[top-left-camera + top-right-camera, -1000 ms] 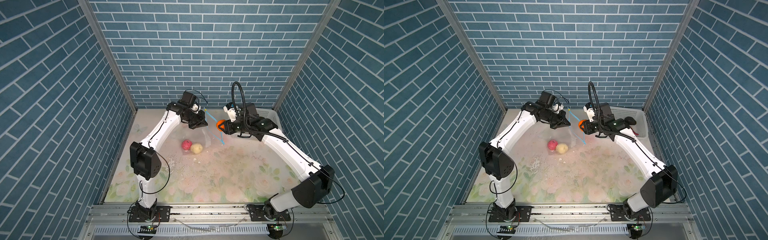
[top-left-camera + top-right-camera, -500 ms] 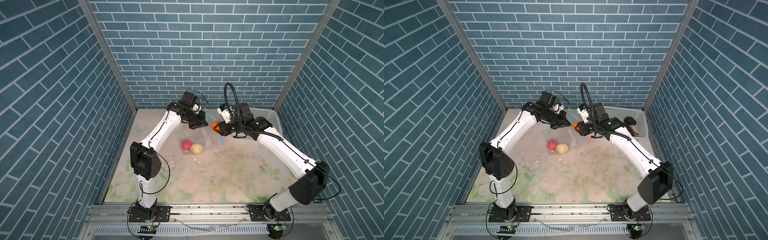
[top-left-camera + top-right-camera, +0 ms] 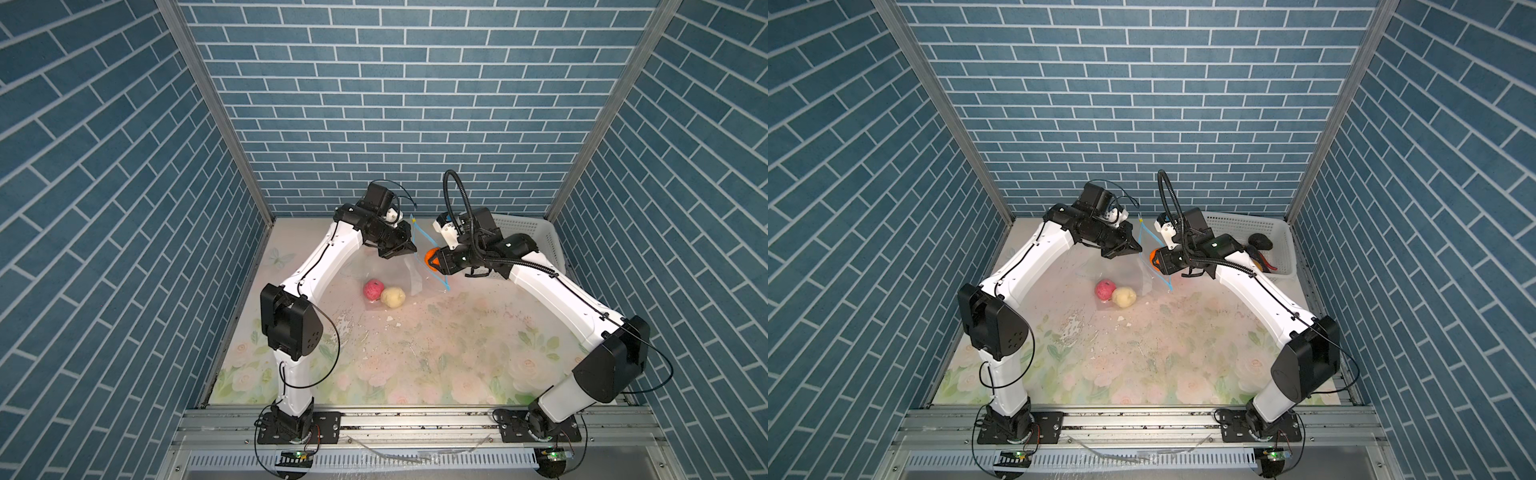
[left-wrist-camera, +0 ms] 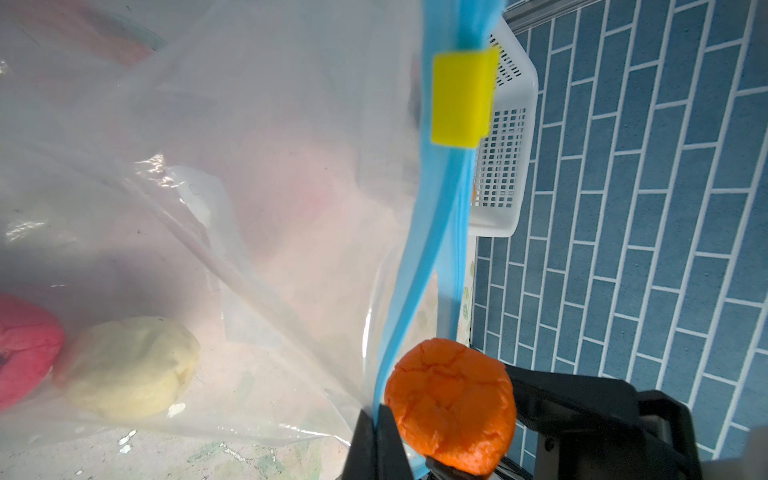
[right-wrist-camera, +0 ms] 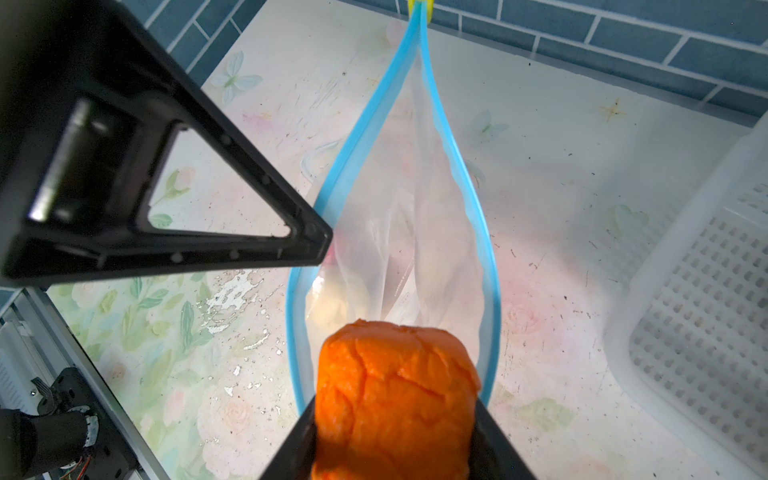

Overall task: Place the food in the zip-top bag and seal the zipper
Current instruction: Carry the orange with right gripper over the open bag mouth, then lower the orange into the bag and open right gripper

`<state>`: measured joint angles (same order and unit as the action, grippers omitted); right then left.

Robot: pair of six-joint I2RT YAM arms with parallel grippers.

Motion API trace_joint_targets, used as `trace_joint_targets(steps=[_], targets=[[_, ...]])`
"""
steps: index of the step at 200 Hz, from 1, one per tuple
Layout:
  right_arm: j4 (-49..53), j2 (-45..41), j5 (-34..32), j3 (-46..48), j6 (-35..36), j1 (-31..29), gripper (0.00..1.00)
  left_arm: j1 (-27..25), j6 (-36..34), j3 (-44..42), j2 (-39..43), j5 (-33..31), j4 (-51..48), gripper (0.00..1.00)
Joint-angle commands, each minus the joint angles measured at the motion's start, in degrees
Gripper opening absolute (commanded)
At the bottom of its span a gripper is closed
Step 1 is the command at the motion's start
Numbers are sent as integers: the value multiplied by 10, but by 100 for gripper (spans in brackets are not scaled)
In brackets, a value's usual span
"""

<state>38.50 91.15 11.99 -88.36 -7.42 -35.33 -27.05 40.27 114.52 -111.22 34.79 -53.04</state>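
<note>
Well, seen from above in both top views, a scuffed, flowery tabletop point(image 3: 415, 365) sits boxed in by blue brick walls point(image 3: 395, 104). The clear bag point(image 3: 407, 274) lies at the far middle with its mouth lifted and facing right. A pink piece point(image 3: 372, 289) and a cream piece point(image 3: 392, 297) touch each other inside it. The left gripper point(image 3: 409, 249) has its fingers pinched together on the blue zipper point(image 3: 443, 279). The right gripper point(image 3: 432, 258) is clamped on an orange piece point(image 3: 428, 253) right at the mouth. A white basket point(image 3: 1237, 222) stands far right, holding a black lump point(image 3: 1260, 240) and a red strip point(image 3: 1271, 266).

From the left wrist, the zipper runs to a yellow slider point(image 4: 463, 97), and crinkly plastic veils the pink and cream pieces.

From the right wrist, the mouth gapes in a teardrop shape. The orange piece hides its nearest end, and one black finger point(image 5: 208, 208) of the left gripper juts across beside it.
</note>
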Motion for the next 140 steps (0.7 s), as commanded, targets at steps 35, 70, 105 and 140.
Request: trace_joint_targets(steps=[35, 70, 105, 140], targets=[[12, 9, -18, -13, 23, -1, 50, -4, -3, 8, 21, 0, -8, 0], [14, 11, -21, -8, 26, -2, 51, -4, -2, 7, 20, 0, -6, 0], [14, 12, -24, -4, 27, -1, 52, -4, -1, 10, 18, 0, -5, 0], [14, 13, -27, -2, 28, -1, 55, -5, -1, 10, 17, 1, -4, 0]])
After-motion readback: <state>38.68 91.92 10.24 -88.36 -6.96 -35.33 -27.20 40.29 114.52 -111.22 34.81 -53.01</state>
